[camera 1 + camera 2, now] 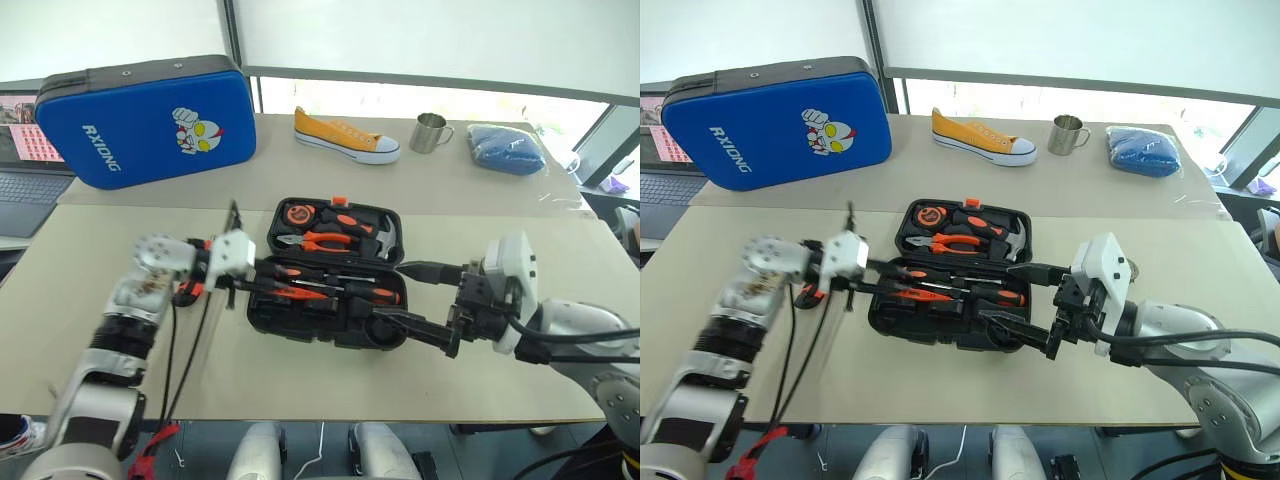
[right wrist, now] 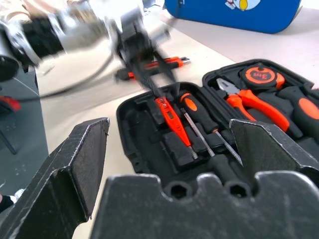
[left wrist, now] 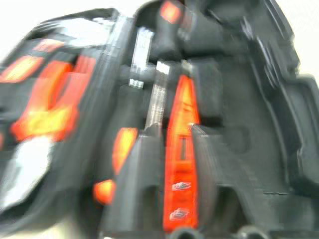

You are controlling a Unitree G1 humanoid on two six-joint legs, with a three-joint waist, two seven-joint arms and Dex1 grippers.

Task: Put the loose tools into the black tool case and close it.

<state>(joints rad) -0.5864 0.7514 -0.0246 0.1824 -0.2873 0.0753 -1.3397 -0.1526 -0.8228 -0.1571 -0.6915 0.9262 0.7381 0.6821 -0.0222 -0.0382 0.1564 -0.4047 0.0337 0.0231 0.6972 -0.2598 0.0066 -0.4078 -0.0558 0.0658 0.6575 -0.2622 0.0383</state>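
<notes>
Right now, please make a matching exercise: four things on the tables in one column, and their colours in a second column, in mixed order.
Things:
1. sneaker
2. mug
3. big zip case with the cartoon figure
4. open tool case

Colours:
A. blue
B. black
C. yellow with a white sole
D. silver metal

Pairs: 1-C, 2-D, 3-A, 4-B
</notes>
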